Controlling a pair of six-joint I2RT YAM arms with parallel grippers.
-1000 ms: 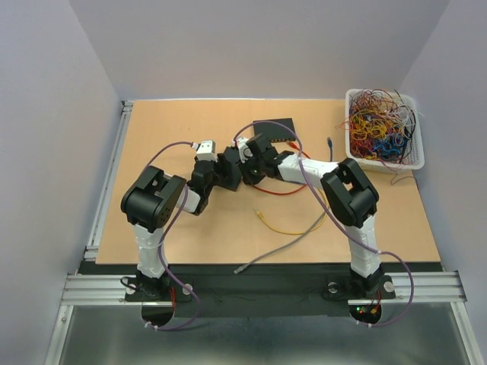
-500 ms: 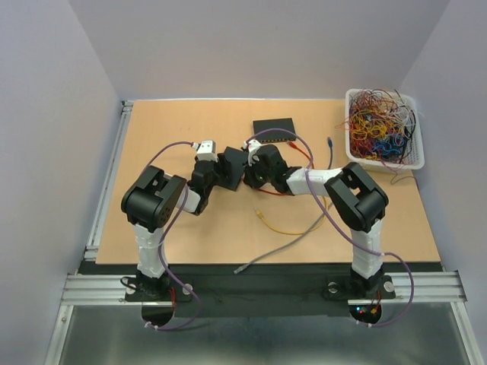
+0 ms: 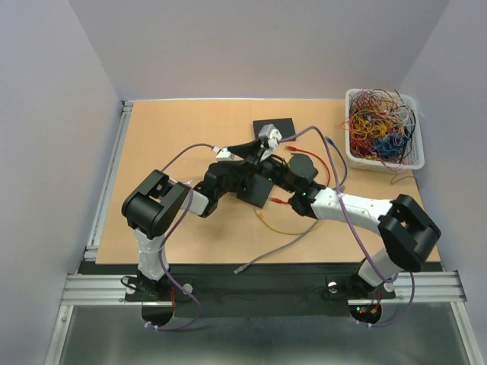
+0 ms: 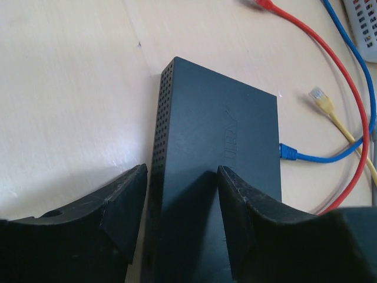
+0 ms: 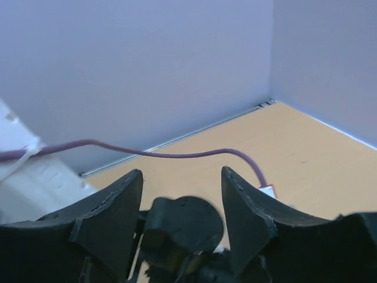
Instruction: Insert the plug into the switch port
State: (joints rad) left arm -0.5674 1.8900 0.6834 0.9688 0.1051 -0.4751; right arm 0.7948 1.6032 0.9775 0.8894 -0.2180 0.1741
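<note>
A flat black switch lies on the table, and it shows under the arms in the top view. A blue cable ends in a blue plug that sits against the switch's right side, apparently in a port. My left gripper is open. Its left finger is beside the perforated side and its right finger is over the top face. It is at the table's middle in the top view. My right gripper is open and empty, raised above the left gripper and facing the wall.
A second black box lies at the back. A red cable, a yellow plug and a grey cable lie loose. A white basket of cables stands at the back right. A purple cable and the left arm's joint face my right gripper.
The right arm's elbow swung out to the right and its gripper rose over the left gripper. The left gripper reached right, and the switch now shows beneath it.
</note>
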